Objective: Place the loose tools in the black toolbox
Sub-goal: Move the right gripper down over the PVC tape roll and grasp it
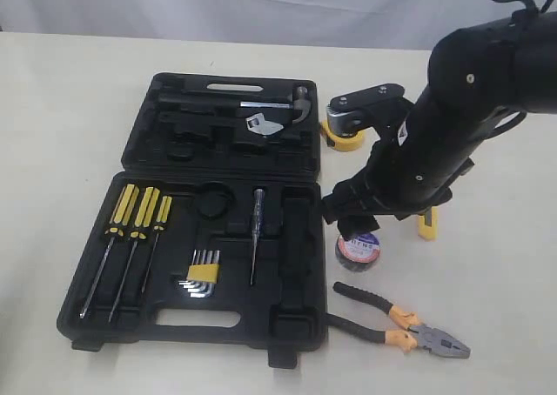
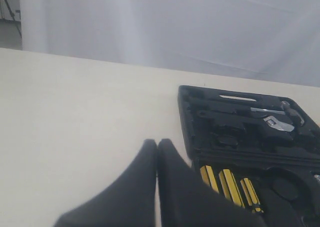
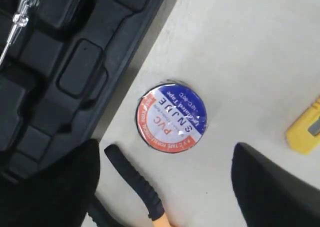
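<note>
We judge that the step in hand is the pick of the black tape roll with the white-and-blue label [image 3: 171, 116], which lies flat on the cream table [image 1: 505, 325] just beside the right edge of the large black moulded-plastic toolbox [image 1: 300, 230], outside it. The right gripper [image 3: 166, 146] hangs over the roll with its fingers spread wide, one on each side, touching nothing and holding nothing. In our view the next move calls for a straight descent until the fingers are around the roll, then a closing, then a carry into the case. The round recess [image 1: 211, 201] in the half with the yellow-and-black-handled screwdrivers [image 1: 135, 238] looks like its place, but we cannot be sure. The grey pliers with black-and-orange handles [image 1: 400, 318] lie near, one handle tip just beside the roll, and a finger could push it. The yellow-and-black utility knife [image 3: 305, 132] lies on the other side, partly hidden by the arm, and the yellow tape measure [image 1: 344, 138] sits beside the other half; both are outside the case. The left gripper [image 2: 156, 144] has its fingers pressed together with nothing between them.
</note>
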Tool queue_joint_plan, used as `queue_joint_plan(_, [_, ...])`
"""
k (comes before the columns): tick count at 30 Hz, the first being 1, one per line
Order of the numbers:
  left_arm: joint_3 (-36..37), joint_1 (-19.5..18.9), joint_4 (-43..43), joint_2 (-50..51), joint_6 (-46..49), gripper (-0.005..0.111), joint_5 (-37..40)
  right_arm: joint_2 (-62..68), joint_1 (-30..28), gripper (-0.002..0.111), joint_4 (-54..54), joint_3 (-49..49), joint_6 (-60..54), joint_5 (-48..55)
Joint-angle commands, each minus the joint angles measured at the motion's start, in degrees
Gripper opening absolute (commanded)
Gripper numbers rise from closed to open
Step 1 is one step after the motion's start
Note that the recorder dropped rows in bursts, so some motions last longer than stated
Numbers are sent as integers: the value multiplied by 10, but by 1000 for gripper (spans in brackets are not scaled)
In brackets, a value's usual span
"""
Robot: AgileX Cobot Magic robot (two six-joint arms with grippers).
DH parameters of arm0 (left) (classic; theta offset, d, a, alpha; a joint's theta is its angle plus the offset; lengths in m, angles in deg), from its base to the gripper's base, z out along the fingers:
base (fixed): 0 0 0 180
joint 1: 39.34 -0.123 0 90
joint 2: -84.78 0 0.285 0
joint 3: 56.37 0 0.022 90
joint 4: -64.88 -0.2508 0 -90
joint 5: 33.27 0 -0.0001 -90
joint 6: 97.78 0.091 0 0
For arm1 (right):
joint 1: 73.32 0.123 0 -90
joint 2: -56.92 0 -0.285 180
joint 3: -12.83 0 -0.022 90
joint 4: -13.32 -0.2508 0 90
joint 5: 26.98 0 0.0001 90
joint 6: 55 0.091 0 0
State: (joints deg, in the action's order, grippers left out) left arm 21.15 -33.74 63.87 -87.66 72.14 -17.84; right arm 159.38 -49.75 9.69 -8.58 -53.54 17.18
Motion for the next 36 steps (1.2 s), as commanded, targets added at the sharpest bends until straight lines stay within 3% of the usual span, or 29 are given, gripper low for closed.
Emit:
queue_joint_plan(1, [-3,3,-3,2,0,0,0,2,2,71,5,4,-7,-12])
queue_joint_plan(20, [-3,3,-3,2,0,0,0,81,2,71,14,1,-7,-38])
queue_joint_plan(25, [-3,3,-3,2,0,0,0,98,2,82,10,1,-3,-59])
queue_joint_plan(36, [-3,3,-3,2,0,0,0,104,2,81,-14,1,-6,-78])
